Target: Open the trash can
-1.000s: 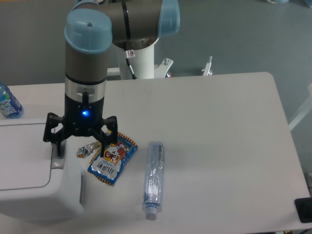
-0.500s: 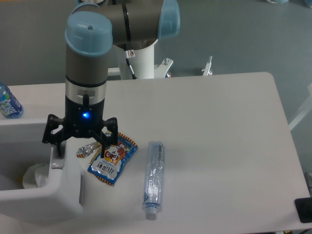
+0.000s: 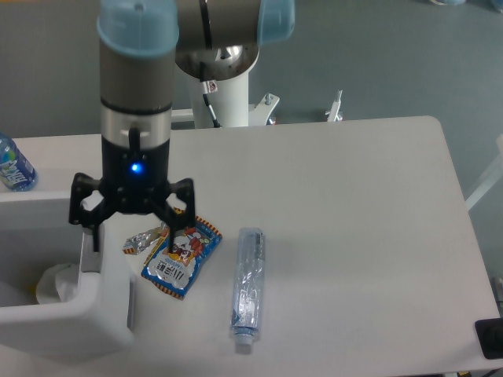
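At far left a blue-labelled bottle stands by the table edge, its print unreadable. Below it the bin sits open at the near-left corner, something white inside. Above its right rim the gripper hangs spread wide, holding nothing. Just right lie a foil wrapper, a cartoon-printed packet and a clear bottle; bare table beyond.
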Action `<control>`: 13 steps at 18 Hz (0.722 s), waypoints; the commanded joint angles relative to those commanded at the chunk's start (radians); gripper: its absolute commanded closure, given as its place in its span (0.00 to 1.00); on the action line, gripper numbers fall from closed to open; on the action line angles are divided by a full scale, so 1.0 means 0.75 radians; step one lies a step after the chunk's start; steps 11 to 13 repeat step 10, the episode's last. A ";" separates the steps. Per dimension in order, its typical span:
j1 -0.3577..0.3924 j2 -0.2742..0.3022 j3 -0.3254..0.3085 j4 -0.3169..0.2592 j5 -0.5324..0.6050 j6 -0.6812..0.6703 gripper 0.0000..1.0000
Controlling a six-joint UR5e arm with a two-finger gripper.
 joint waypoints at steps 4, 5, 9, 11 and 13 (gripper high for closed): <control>0.067 0.027 -0.031 -0.059 0.166 0.182 0.00; 0.098 0.043 -0.043 -0.100 0.181 0.258 0.00; 0.190 0.106 -0.122 -0.190 0.185 0.605 0.00; 0.207 0.121 -0.145 -0.190 0.185 0.647 0.00; 0.207 0.121 -0.145 -0.190 0.185 0.647 0.00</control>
